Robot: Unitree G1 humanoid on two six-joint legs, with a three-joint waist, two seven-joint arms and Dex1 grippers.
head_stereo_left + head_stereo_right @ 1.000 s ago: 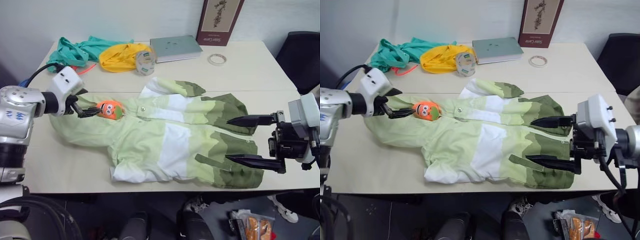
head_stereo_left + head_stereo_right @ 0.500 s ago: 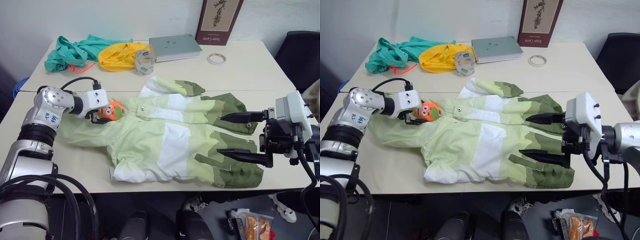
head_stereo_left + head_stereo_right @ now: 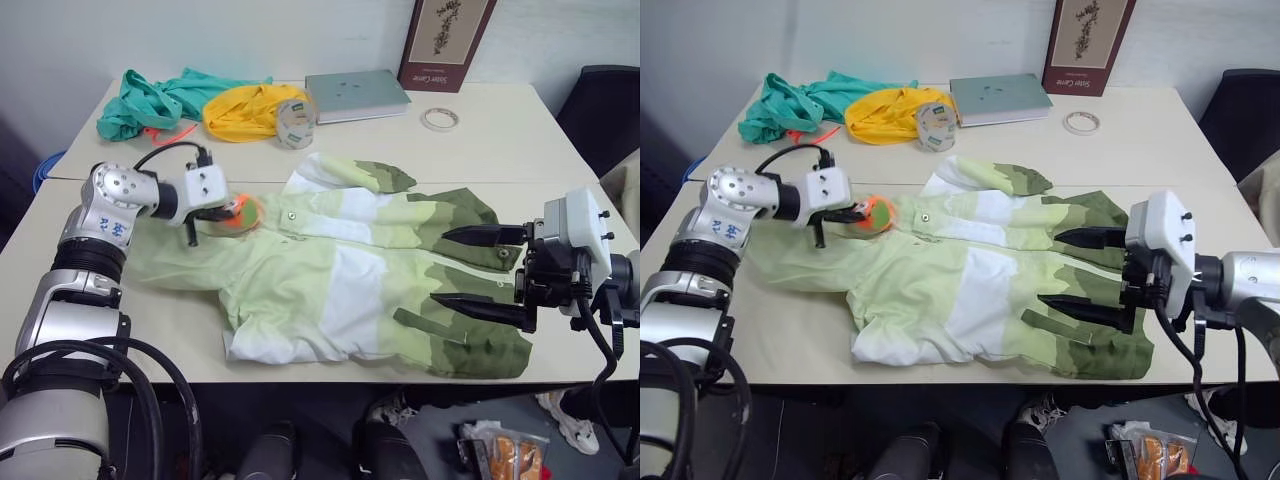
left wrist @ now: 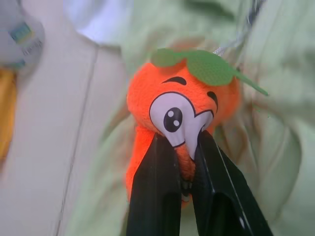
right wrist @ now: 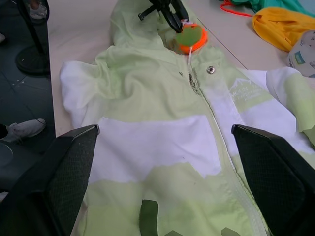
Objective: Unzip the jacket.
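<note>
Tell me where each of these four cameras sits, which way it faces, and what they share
Left eye view: on the head, looking forward and down at the jacket on the table; both arms show.
Right eye view: the head's other eye, same scene.
Left wrist view: along the left gripper, shut on the orange zipper pull.
Right wrist view: along the open right gripper, up the jacket's zipper.
Shared: the zipper pull appears in all four.

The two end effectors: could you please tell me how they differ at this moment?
The left end effector is shut on the orange zipper pull at the jacket's collar; the right end effector is open and holds nothing. The left sits at the jacket's top end, the right over its olive hem. Both have two black fingers.
</note>
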